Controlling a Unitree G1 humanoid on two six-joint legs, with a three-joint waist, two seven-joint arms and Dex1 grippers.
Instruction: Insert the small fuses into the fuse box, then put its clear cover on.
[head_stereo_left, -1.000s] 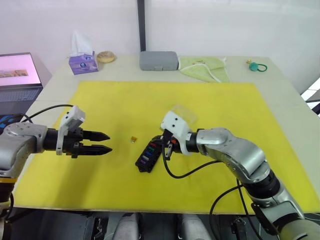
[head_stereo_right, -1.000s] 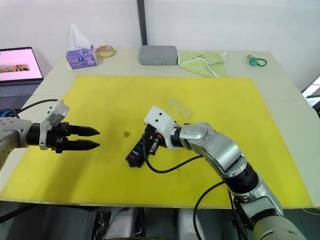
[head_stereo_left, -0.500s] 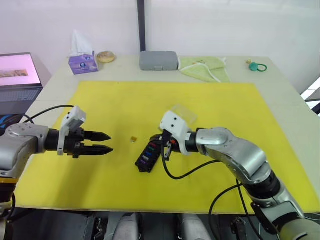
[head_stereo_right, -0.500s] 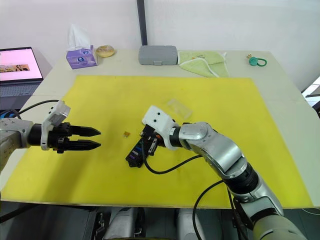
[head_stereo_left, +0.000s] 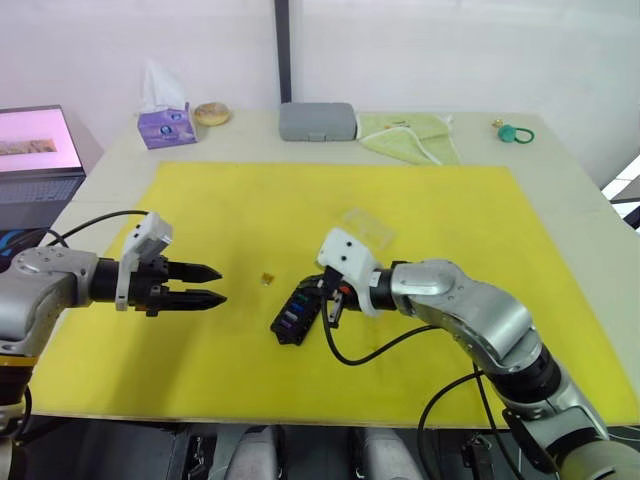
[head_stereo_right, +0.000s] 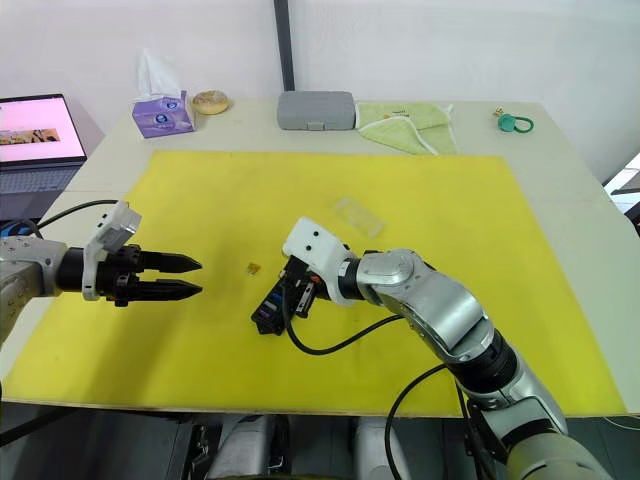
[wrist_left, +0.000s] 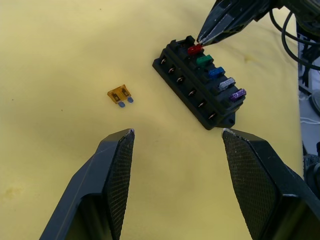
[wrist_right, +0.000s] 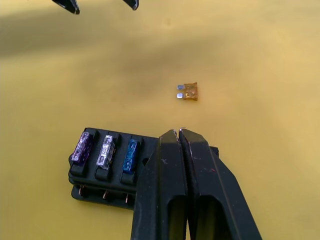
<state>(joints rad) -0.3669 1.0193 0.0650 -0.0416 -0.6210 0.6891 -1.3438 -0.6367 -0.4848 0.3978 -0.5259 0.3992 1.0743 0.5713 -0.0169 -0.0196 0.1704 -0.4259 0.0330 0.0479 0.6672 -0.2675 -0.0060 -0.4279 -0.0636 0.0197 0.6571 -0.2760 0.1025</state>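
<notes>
Yellow mat (head_stereo_left: 450, 220): five fuses in fuse box (wrist_left: 197, 82); one orange fuse (wrist_left: 120, 95) loose; right pincer (wrist_right: 179, 132) pressed together; left pincer (wrist_left: 177, 137) spread.

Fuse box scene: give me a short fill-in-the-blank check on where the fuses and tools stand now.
1. The small black plastic fuse box holds ____ fuses in its slots.
2. The tiny fuse lying loose on the yellow mat is ____ in colour.
3. The right tool touches the ____ fuse with its tips.
4. The left tool hovers with its fingers ____.

Missing words: five; orange; red; open
</notes>
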